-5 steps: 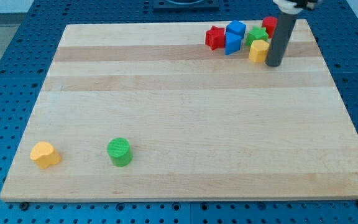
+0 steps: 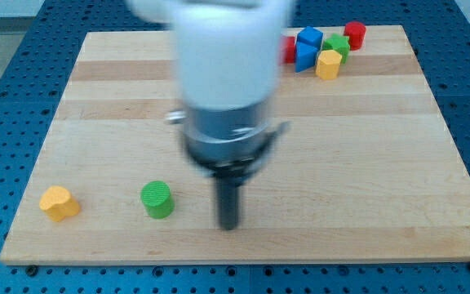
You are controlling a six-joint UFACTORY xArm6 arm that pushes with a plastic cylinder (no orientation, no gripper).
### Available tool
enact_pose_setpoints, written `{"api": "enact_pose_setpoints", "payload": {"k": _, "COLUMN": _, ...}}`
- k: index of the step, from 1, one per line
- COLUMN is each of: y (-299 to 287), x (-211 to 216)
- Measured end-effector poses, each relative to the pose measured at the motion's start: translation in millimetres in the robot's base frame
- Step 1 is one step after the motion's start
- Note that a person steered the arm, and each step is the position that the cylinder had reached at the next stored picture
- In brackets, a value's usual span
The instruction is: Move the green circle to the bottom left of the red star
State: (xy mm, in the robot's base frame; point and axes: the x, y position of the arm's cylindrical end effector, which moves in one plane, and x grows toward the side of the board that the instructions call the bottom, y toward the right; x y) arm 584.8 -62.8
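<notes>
The green circle [image 2: 157, 199] lies near the view's bottom left of the wooden board [image 2: 365, 163]. My tip [image 2: 229, 226] rests on the board a short way to the right of the green circle, not touching it. The arm's white and grey body rises above the tip and covers the board's upper middle. The red star [image 2: 288, 50] is at the view's top right, mostly hidden behind the arm; only its right edge shows.
A cluster sits at the top right: two blue blocks [image 2: 307, 46], a green block [image 2: 339, 45], a yellow block [image 2: 327, 64] and a red block [image 2: 354, 33]. A yellow-orange block [image 2: 59, 202] lies at the bottom left corner.
My tip has swept from beside the top-right cluster down and left to just right of the green circle. Only the cluster's yellow block has moved, slightly left.
</notes>
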Motion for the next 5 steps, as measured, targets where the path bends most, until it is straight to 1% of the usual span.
{"api": "enact_pose_setpoints", "payload": {"k": 1, "y": -51.0, "x": -10.3}}
{"api": "enact_pose_setpoints", "payload": {"k": 2, "y": -45.6, "x": -50.6}}
{"api": "enact_pose_setpoints", "payload": {"k": 3, "y": -67.1, "x": -44.5}}
{"api": "enact_pose_setpoints", "payload": {"k": 4, "y": -122.4, "x": -54.1}}
{"api": "enact_pose_setpoints", "payload": {"k": 5, "y": -106.5, "x": -78.3}}
